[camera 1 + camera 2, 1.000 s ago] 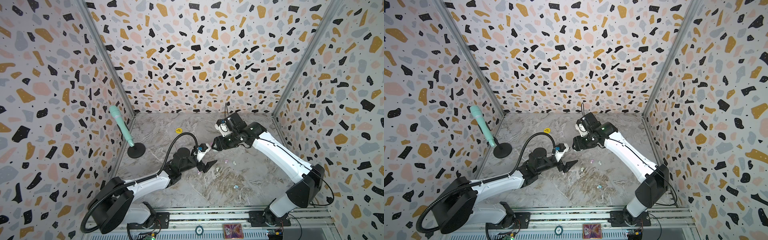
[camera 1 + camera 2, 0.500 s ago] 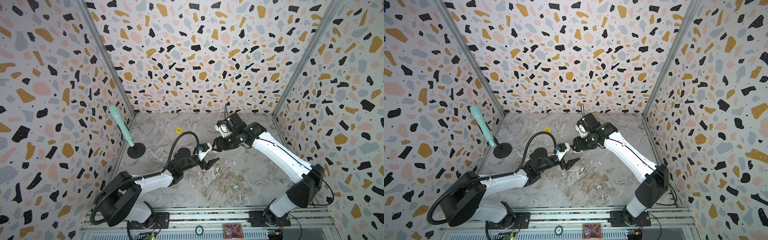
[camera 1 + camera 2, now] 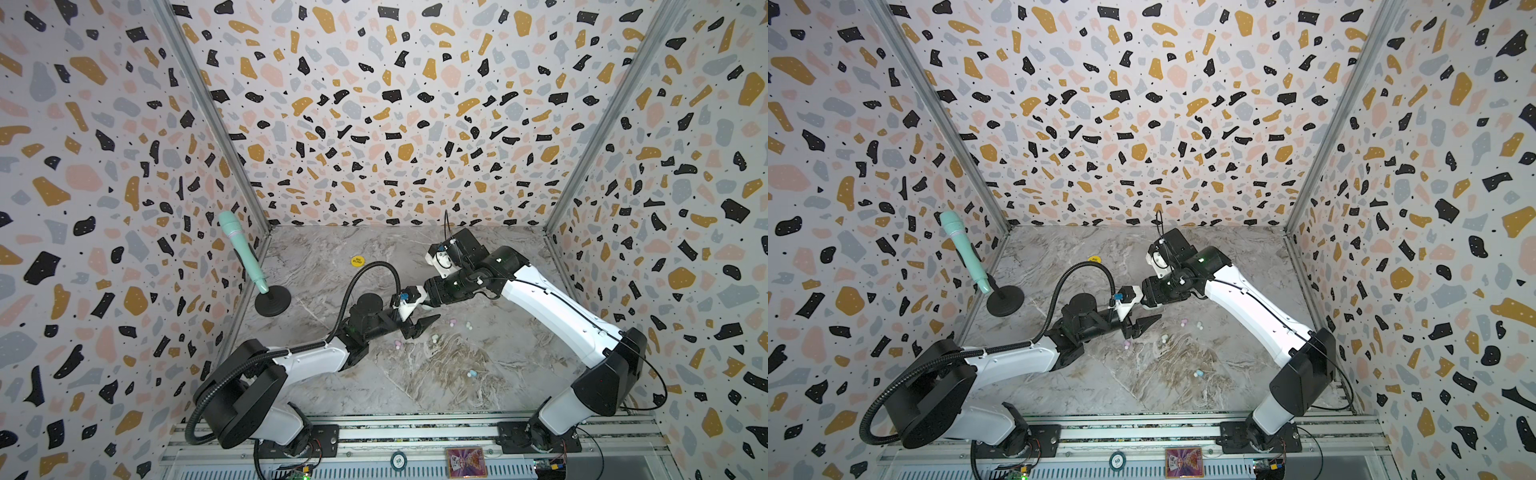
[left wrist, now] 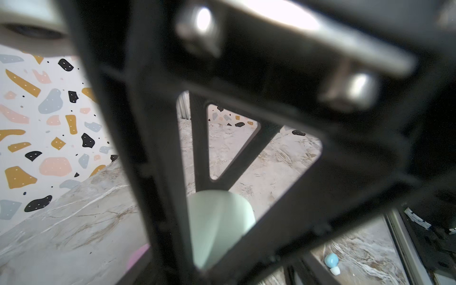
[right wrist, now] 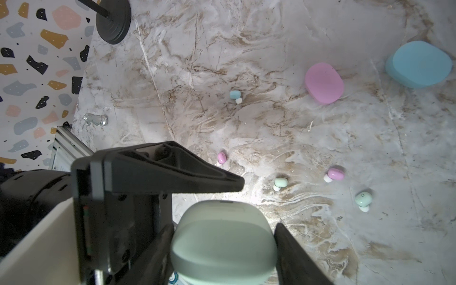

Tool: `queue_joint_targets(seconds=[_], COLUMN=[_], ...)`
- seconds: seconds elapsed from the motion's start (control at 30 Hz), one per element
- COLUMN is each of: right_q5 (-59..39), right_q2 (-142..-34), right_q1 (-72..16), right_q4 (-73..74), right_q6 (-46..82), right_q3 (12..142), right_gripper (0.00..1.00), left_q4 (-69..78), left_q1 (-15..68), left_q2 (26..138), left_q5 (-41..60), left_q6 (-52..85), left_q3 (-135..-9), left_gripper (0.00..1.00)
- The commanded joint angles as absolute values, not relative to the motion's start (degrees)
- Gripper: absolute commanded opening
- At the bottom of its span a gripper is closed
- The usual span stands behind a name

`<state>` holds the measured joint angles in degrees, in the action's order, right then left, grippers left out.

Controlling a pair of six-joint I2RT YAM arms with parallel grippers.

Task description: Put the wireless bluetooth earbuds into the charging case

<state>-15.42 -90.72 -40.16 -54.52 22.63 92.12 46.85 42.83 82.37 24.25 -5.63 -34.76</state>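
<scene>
The left arm [image 3: 307,357] reaches low from the lower left toward frame centre in both top views, forearm near level. The left hand [image 3: 424,326] points right with its fingers parted, one finger [image 5: 172,172] lying above a pale green case [image 5: 222,254]. The right arm [image 3: 552,307] bends in from the lower right. The right hand [image 5: 223,225] clamps that case from both sides, close against the left hand.

The marble tabletop [image 3: 478,399] fills the lower middle of both top views. A yellow disc [image 3: 358,260] lies toward its back and a black stand base [image 3: 272,300] sits at its left edge. Scattered near the centre are a pink bud [image 3: 397,343], green bud [image 3: 434,338], second pink bud [image 3: 452,321], second green bud [image 3: 468,325] and, lower down, a blue bud [image 3: 471,374]. The right wrist view adds a pink case [image 5: 323,82] and a blue case [image 5: 419,64], near each other but apart.
</scene>
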Motion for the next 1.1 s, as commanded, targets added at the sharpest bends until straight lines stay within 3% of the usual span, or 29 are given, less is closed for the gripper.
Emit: queue_joint_targets(seconds=[0.0,0.47,0.77,1.07], right_q5=[-15.3,-15.1,-15.9,-15.9], right_q2=[-89.9,-89.8,-89.7,-89.5], right_q1=[-40.5,-40.9,-40.9,-40.9], right_q4=[-55.6,-55.8,-55.5,-55.5], right_q6=[22.3,22.1,22.2,22.2], right_q3=[94.3,94.2,94.3,94.1], right_gripper=[0.55,0.55,0.55,0.55], left_q4=[50.6,49.3,48.2,48.1], left_q1=[43.0,43.0,43.0,43.0], left_q2=[82.8,83.0,83.8,84.1], left_q5=[25.6,25.6,26.2,26.2], left_q6=[-5.7,-6.5,-7.0,-7.1], left_q3=[-36.7,-37.3,-37.9,-38.0], left_gripper=[0.68,0.58,0.56,0.47])
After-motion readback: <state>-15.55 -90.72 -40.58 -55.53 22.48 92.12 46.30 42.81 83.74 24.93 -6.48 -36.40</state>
